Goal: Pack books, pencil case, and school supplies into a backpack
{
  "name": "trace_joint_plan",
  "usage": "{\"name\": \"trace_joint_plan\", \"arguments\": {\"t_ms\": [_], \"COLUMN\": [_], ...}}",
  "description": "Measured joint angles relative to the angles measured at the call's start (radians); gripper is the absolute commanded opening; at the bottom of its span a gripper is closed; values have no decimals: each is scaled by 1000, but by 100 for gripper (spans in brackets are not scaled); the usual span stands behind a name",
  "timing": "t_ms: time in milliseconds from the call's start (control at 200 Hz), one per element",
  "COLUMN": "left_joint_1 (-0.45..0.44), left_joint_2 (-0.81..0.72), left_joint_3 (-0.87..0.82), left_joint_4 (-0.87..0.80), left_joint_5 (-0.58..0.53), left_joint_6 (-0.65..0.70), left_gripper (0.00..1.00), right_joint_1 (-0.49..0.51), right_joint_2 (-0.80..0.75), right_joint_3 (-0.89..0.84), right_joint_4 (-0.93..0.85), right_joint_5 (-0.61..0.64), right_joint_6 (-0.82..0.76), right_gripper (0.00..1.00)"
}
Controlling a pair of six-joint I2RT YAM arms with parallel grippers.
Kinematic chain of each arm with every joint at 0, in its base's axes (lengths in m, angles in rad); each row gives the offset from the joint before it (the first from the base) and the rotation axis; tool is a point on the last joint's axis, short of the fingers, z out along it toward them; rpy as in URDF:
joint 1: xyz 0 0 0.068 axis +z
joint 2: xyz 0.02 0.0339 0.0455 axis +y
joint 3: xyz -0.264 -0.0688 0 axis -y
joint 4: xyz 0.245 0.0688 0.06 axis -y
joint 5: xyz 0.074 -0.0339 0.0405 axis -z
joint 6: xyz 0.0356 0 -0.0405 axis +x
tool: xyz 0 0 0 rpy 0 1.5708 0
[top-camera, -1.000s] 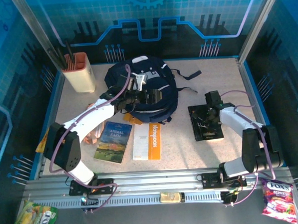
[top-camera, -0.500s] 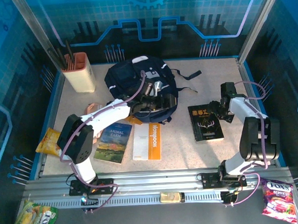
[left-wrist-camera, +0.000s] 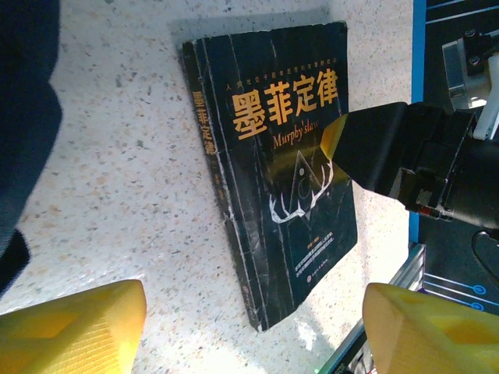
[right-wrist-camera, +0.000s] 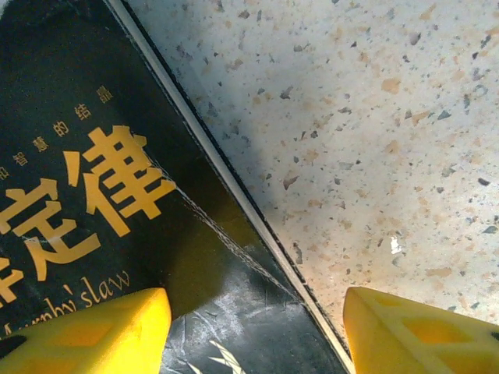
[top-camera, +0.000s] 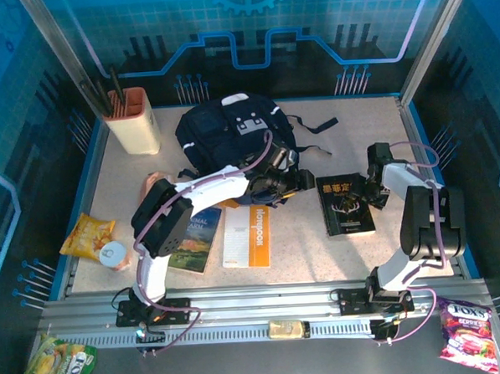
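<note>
The navy backpack [top-camera: 231,138] lies at the back of the table. A black book with yellow lettering [top-camera: 345,205] [left-wrist-camera: 281,171] [right-wrist-camera: 86,195] lies flat to its right. My left gripper [top-camera: 293,181] [left-wrist-camera: 253,327] hovers open just left of this book, with nothing between its yellow fingers. The book's right edge runs between the fingers of my right gripper [top-camera: 370,189] [right-wrist-camera: 253,327], which is open and low over it. "Animal Farm" [top-camera: 198,232] and the white-and-orange notebook [top-camera: 246,236] lie in front of the backpack. The pencil case is partly hidden under my left arm.
A beige pen holder [top-camera: 133,119] stands at the back left. A yellow snack packet [top-camera: 86,236], a small round tin [top-camera: 112,253] and the pinkish pencil case lie at the left. The blue side wall [left-wrist-camera: 421,47] runs close behind my right gripper.
My left arm has swung right, from over the backpack to beside the black book. My right gripper has moved off the book's cover to its right edge. Both pairs of jaws have narrowed.
</note>
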Motion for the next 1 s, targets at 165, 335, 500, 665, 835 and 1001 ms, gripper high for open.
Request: {"name": "trace_joint_plan", "arguments": {"t_ms": [165, 335, 500, 665, 835, 1001], "left_joint_1": [-8, -10, -15, -24, -33, -35], "left_joint_2": [62, 126, 175, 205, 232, 257], "left_joint_3": [63, 121, 172, 205, 222, 235], "left_joint_4": [-28, -86, -140, -185, -208, -220], "left_joint_5": [26, 33, 32, 28, 27, 25], "left_joint_6": [-14, -13, -8, 0, 9, 8], "left_gripper": [70, 67, 60, 48, 44, 43], "right_joint_1": [-1, 4, 20, 20, 20, 20], "right_joint_2": [-35, -80, -115, -117, -92, -86], "right_joint_3": [-47, -102, -121, -117, -111, -111], "right_joint_4": [33, 33, 7, -15, -18, -11], "right_joint_5": [-60, -178, -216, -198, -190, -200], "right_joint_6": [18, 46, 53, 45, 37, 35], "right_gripper": [56, 55, 56, 56, 52, 49]}}
